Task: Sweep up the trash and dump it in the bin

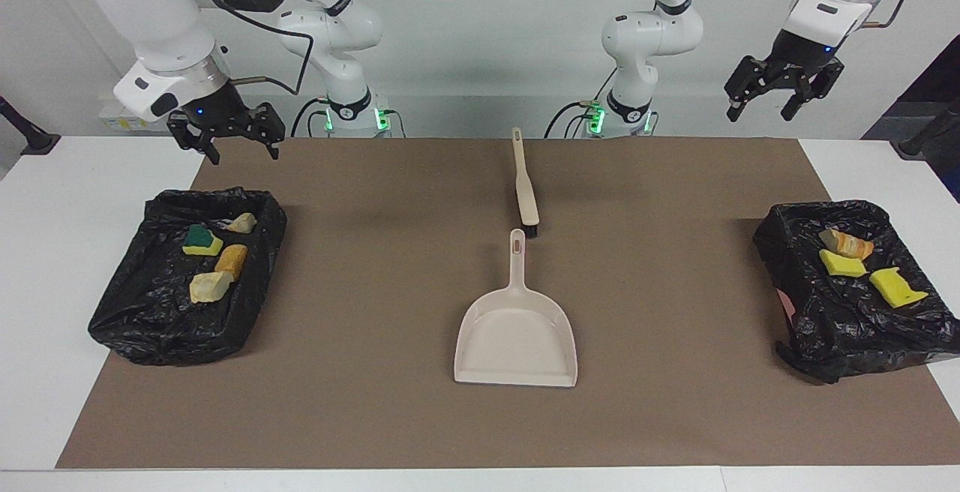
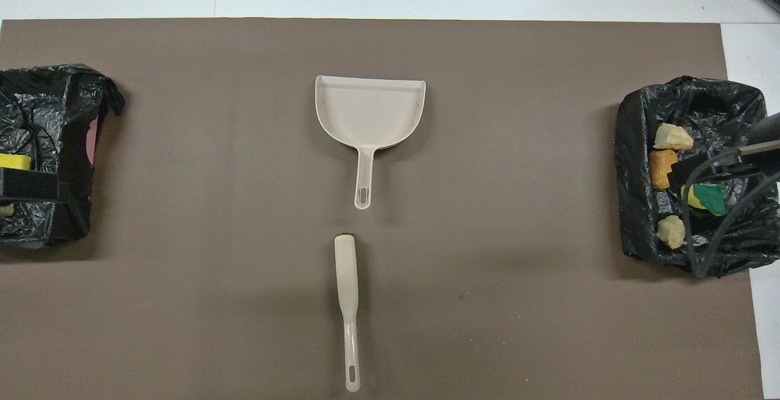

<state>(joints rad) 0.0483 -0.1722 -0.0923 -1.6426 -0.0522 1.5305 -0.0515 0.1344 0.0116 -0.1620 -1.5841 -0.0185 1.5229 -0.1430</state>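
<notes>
Your trash (image 1: 214, 256) already lies in both bins (image 1: 187, 274). The right gripper (image 1: 229, 132) and left gripper (image 1: 780, 91) hang with fingers wide, empty. The brush (image 1: 525, 184) lies midway between them, handle toward the robots.

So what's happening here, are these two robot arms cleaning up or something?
Nothing is being handled right now. The left gripper and right gripper both hang open and empty in the air at their own ends of the table. The dustpan and brush lie untouched mid-mat. The trash already sits in two black-lined bins: four scraps in one, three in the other. The sweeping looks finished.
</notes>
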